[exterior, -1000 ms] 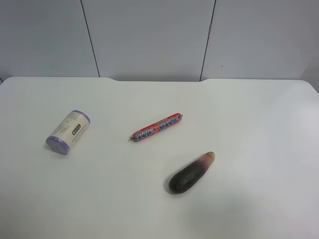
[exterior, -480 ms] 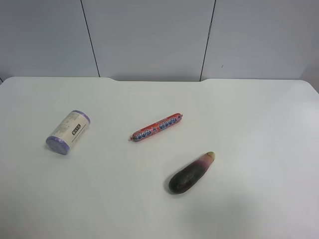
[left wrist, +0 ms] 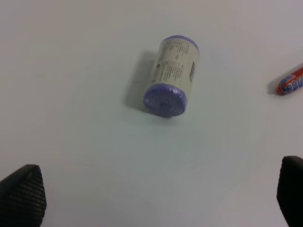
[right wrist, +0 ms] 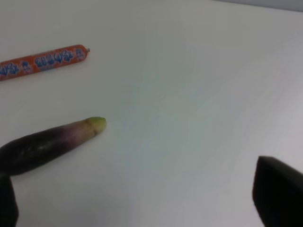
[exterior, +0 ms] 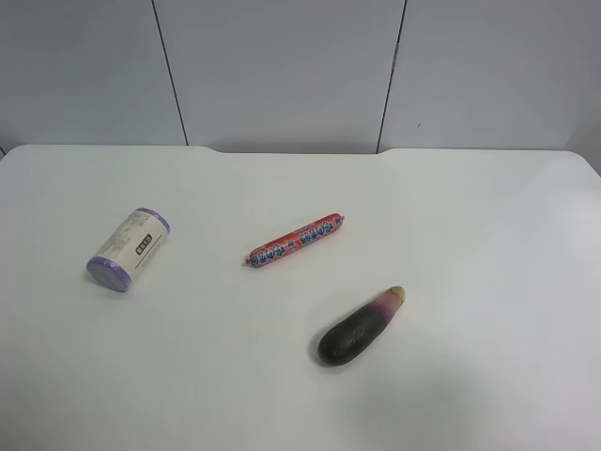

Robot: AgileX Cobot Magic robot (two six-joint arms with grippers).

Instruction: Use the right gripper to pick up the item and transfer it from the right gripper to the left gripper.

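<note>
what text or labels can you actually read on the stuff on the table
Nothing can be read word for word.
Roll: rows of small dark print and a barcode-like block on the cream wrap, too small and blurred to read; the dark label is unreadable too.
Sausage stick: blue markings along the red wrapper, also in the right wrist view, too blurred to read.
Aubergine: no text.

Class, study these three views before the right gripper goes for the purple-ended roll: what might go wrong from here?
1. The roll lies on its curved side, so a nudge may send it rolling.
2. The right wrist view shows only the aubergine and sausage stick, not the roll; the right gripper might grab the wrong thing.
3. The roll lies before the left gripper, so the right arm's reach may crowd it.
</note>
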